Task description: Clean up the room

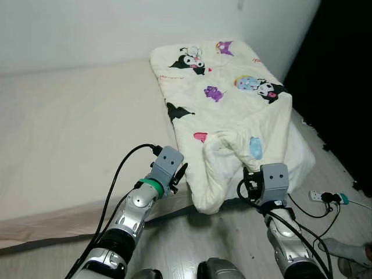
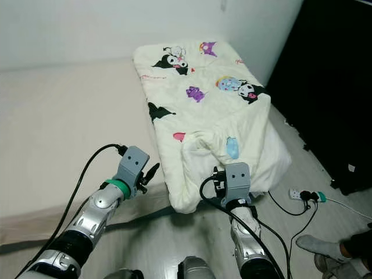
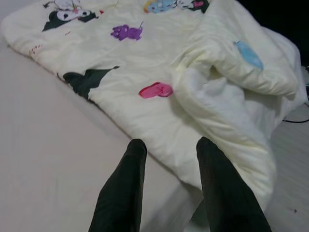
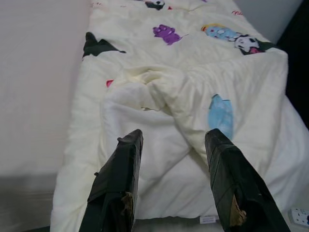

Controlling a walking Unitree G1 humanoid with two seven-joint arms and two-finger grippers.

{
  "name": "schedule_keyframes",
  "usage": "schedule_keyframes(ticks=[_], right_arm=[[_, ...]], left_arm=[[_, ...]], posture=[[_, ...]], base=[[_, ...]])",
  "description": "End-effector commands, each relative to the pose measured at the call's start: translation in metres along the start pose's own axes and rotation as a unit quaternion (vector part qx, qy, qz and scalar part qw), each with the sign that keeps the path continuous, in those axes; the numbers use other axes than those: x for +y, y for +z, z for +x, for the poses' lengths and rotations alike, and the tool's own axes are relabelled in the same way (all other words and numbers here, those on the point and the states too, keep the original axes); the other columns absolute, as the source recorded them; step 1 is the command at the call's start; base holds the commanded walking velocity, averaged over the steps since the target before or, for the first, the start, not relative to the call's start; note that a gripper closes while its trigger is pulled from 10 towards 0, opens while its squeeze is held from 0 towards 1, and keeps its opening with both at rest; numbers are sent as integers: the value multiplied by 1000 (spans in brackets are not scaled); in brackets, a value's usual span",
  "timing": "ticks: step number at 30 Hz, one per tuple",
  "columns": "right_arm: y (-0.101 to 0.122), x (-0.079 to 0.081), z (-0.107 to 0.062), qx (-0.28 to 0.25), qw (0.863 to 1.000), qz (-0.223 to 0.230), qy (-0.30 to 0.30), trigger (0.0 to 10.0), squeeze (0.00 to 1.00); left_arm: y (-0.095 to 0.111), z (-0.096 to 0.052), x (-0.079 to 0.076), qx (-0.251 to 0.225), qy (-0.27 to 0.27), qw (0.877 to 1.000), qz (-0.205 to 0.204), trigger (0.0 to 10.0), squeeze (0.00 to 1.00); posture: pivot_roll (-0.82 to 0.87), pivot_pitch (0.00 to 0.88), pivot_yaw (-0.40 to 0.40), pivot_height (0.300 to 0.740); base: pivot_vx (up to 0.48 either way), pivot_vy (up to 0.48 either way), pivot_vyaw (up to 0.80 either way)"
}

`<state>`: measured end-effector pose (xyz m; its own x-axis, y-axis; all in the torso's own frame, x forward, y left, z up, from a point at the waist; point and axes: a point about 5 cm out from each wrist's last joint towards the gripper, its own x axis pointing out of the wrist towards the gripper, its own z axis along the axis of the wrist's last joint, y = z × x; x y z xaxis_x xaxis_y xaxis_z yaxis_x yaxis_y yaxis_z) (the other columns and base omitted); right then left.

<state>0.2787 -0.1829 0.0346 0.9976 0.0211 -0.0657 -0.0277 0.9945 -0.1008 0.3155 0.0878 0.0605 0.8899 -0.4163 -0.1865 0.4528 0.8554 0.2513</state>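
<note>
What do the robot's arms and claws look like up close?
Both arms are shiny silver with black joints and end in boxy grey wrist blocks. The left arm wears a green ring near its wrist, and loose black cables loop along both arms. The left claw and right claw each have two long, flat black fingers.

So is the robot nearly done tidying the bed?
Not nearly. The cream quilt with cartoon prints lies roughly folded along one side of the beige mattress, which may count as a start. Its near end is rumpled and hangs over the edge. Nothing is held: the left gripper and right gripper are both open just short of that end. Straightening the quilt is left.
</note>
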Motion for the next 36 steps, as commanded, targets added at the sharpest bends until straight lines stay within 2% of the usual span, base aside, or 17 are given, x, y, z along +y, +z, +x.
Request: schedule_keyframes(ticks=[1, 15, 29, 36], right_arm=[[-3, 3, -2, 4, 1000, -3, 6, 10000, 0], [-1, 2, -1, 0, 1000, -8, 5, 10000, 0], [1, 1, 0, -3, 1000, -7, 3, 10000, 0], [2, 1, 1, -3, 1000, -8, 3, 10000, 0]], left_arm=[[-6, -2, 0, 14, 2, 1000, -3, 10000, 0], [-7, -3, 0, 14, 3, 1000, -8, 10000, 0], [-8, -4, -1, 17, 3, 1000, -5, 10000, 0], [-8, -4, -1, 17, 3, 1000, -5, 10000, 0]], posture=[[-142, 13, 59, 740], [-143, 15, 57, 740], [-140, 14, 54, 686], [-141, 12, 54, 676]], base=[[0, 0, 0], [0, 0, 0], [0, 0, 0], [0, 0, 0]])
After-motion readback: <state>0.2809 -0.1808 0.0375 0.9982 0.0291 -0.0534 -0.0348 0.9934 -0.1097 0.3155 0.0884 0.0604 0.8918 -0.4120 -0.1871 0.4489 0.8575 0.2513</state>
